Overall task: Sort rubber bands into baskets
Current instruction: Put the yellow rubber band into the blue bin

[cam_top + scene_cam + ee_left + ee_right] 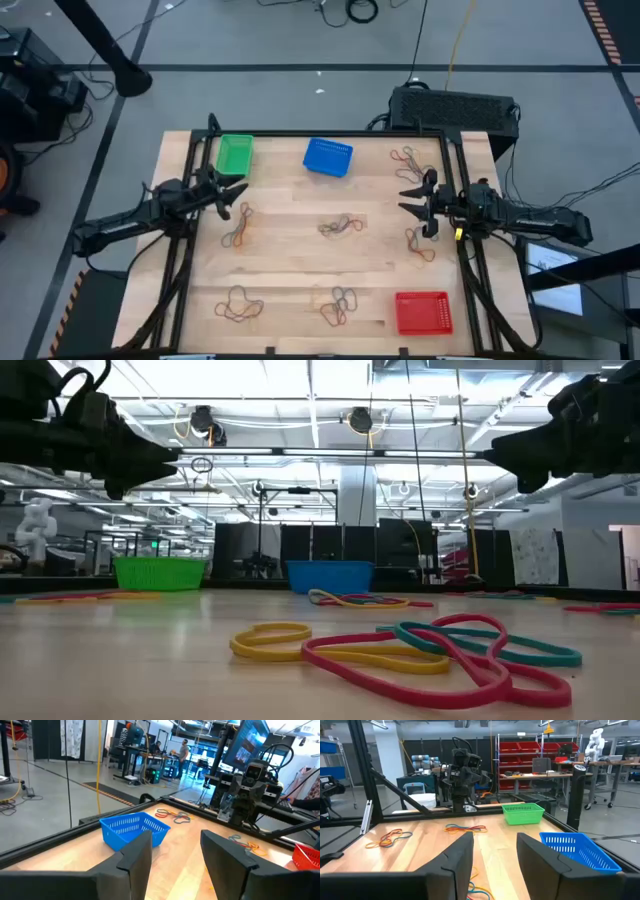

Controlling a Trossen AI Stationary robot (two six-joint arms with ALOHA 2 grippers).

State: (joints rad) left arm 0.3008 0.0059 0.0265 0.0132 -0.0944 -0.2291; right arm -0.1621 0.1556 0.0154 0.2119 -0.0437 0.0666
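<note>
Several clusters of rubber bands lie flat on the wooden table: one at the middle (341, 226), two near the front (240, 306) (338, 304), one by my left gripper (240, 228), two on the right (408, 158) (420, 243). The green basket (234, 154) and blue basket (328, 157) stand at the far edge, the red basket (423, 312) at the front right. My left gripper (232, 194) is open and empty above the table's left side. My right gripper (412, 196) is open and empty above the right side.
A black vented box (452, 108) sits beyond the table's far right corner. Black frame rails run along the table's left and right sides (190, 250) (468, 270). Bare wood lies between the band clusters.
</note>
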